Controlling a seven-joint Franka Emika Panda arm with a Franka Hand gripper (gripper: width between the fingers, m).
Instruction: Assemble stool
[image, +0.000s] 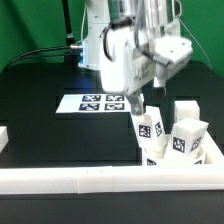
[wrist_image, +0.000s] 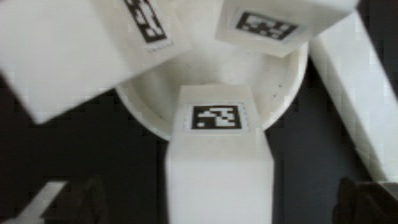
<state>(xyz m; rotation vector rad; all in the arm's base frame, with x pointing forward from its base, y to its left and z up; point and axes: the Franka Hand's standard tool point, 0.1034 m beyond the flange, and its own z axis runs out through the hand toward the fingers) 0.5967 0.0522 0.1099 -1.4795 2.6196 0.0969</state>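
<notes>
Nearest the exterior camera we see a long white border rail (image: 100, 178) running across the front edge of the black counter (image: 40, 125). Just behind it, toward the exterior view's right, stand the blocky white legs (image: 185, 138) of the stool, clustered together and upright or slightly tilted, each bearing a black-and-white square tag. The jaws (image: 140, 100) hang directly above the leftmost leg (image: 150, 130) of this cluster, with the arm's white wrist (image: 125, 55) rising behind them. Farther back, toward the middle of the counter, lies the marker board (image: 100, 102) with its printed tags, flat and apart from the legs. In the wrist view we see a tagged leg (wrist_image: 217, 150) extending lengthwise down the frame, with what appears to be the rounded seat (wrist_image: 196, 80) beyond its tagged end, though the close framing makes this uncertain; two further tagged parts (wrist_image: 267, 25) crowd the far side. The jaws are parted, not closed on the leg.
</notes>
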